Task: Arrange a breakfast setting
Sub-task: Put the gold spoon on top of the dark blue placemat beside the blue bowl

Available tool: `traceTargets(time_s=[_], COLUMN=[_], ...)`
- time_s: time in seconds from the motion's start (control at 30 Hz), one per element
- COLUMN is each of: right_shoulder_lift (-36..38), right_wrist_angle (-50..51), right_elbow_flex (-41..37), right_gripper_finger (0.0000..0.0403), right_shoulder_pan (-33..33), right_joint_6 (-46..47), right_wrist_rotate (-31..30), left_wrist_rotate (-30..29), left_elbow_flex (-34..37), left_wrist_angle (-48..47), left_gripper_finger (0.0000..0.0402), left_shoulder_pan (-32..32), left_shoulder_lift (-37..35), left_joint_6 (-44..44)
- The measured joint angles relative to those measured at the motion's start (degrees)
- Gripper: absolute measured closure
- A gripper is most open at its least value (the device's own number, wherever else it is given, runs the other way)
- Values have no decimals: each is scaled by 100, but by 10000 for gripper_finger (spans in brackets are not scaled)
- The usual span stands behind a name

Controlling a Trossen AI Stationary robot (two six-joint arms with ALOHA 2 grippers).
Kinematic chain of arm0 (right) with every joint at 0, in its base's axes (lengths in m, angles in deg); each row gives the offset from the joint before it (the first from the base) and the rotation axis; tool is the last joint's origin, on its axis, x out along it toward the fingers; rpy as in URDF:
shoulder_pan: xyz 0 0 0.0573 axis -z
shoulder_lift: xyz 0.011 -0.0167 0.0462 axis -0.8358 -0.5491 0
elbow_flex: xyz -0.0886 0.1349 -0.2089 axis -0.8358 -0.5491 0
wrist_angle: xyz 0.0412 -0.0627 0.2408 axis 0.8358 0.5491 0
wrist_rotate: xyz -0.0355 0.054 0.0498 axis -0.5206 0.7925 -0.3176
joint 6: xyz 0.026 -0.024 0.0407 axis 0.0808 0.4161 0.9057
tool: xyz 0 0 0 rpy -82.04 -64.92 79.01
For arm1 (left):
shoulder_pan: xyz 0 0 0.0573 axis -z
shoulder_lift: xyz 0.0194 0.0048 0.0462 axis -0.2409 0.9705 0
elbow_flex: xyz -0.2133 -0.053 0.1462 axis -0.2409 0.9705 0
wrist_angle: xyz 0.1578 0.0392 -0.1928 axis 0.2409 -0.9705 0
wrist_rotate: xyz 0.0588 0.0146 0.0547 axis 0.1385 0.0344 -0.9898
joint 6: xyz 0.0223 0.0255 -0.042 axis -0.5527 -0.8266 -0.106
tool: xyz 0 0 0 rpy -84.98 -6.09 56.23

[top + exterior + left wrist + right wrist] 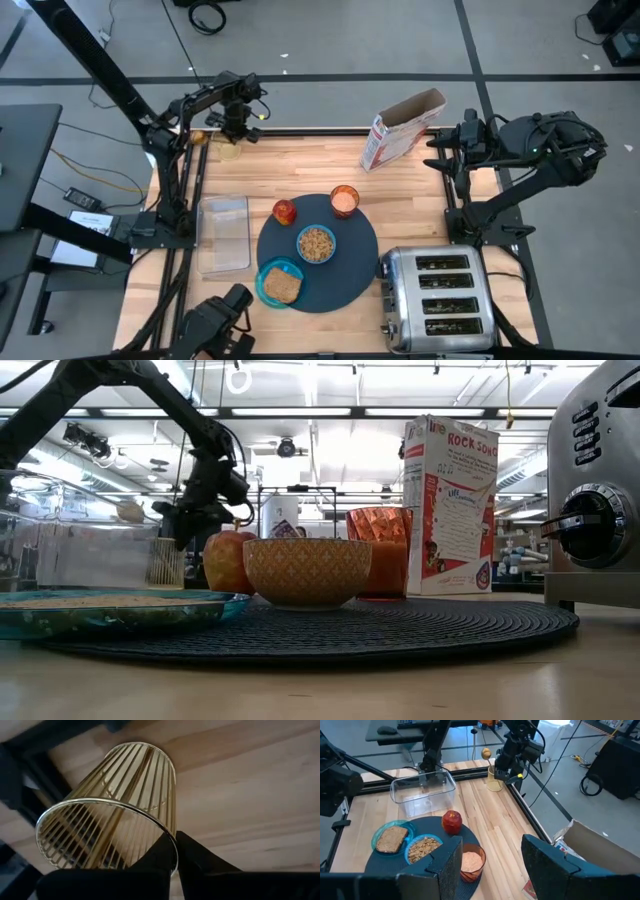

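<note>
Left gripper (176, 851) pinches the rim of a gold wire holder (107, 820) at the far left corner of the wooden surface (300, 170), fingers closed on thin wire. A wooden utensil stands inside; likely light, slippery, best taken by its handle. Right gripper (490, 862) hangs half open near the cereal box (402, 128). Bowl (315, 243), apple (284, 211), cup (344, 200) and toast (282, 286) sit on the mat (350, 275).

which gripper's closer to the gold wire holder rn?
Left. The left gripper is directly over the gold wire holder at the table's far left corner, fingers pinching its rim. The right gripper hovers open across the table, beside the cereal box.
</note>
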Motion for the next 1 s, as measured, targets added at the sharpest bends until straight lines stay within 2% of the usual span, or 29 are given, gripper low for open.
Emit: traceTargets(time_s=[0.2,0.4,0.7,1.0], right_shoulder_lift=[0,0,2,0], right_wrist_angle=[2,2,4,9], right_elbow_flex=[0,0,0,0], right_gripper_finger=[193,193,193,193], right_shoulder_pan=[0,0,0,0], right_joint_6=[-92,-92,-77,305], right_wrist_rotate=[11,42,149,190], left_wrist_rotate=[66,244,206,118], left_elbow_flex=[0,-115,-1258,-1375], left_wrist_angle=[-6,-64,-960,-968], left_gripper_finger=[379,331,243,233], left_shoulder_pan=[185,204,-41,-510], left_shoulder_lift=[-2,-17,-43,-166], left_joint_6=[9,-82,-1357,-2144])
